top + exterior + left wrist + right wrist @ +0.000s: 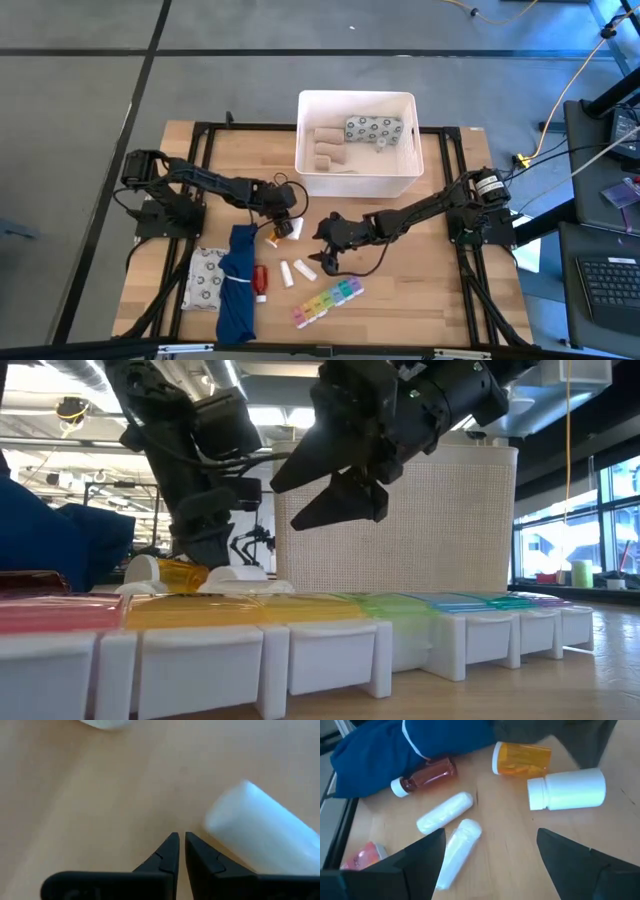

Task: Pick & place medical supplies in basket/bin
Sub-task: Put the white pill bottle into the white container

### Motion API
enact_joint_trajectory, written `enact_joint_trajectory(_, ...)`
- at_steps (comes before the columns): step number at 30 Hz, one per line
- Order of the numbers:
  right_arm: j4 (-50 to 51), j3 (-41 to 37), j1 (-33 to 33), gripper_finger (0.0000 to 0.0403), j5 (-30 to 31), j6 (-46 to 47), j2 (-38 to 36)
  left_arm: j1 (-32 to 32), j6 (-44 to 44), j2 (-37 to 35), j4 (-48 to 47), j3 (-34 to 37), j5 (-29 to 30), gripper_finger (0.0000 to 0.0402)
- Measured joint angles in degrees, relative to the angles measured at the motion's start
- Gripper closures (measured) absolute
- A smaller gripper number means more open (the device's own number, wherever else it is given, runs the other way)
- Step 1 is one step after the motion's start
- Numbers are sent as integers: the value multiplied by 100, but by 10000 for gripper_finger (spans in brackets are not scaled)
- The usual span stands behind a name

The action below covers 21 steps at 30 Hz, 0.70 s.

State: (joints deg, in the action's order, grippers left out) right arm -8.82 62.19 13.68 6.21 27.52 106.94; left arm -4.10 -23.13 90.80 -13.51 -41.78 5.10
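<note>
The white bin stands at the table's far middle, with gauze rolls and a patterned packet inside. My left gripper is shut, low over bare wood beside the lying white pill bottle, with the orange bottle close by. My right gripper is open above two white gauze rolls and touches nothing. The red tube lies against the blue cloth. The rainbow pill organizer lies nearer the front edge. A patterned packet rests to the left of the cloth.
The black frame rails run along the table's sides and behind the bin. In the low view the pill organizer fills the foreground, with the bin behind both grippers. Bare wood lies to the right of the organizer and in front of the bin.
</note>
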Motion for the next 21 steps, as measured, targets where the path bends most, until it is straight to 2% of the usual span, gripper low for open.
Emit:
enact_joint_trajectory(3, -68, 0, 34, 89, 17, 78, 0, -73, 129, 0, 126, 0, 360, 384)
enact_joint_trajectory(7, -57, 0, 85, 89, 161, 78, 0, -163, 876, 0, 400, 0, -143, 389)
enact_joint_trajectory(12, -47, 0, 89, 89, 194, 193, 0, -166, 1988, 0, 763, 0, 33, 390)
enact_joint_trajectory(16, -37, 0, 89, 89, 239, 226, 0, -166, 3072, -2, 919, 0, -193, 397)
enact_joint_trajectory(21, -35, 0, 89, 89, 239, 228, 0, -166, 3286, -2, 841, 0, -385, 399)
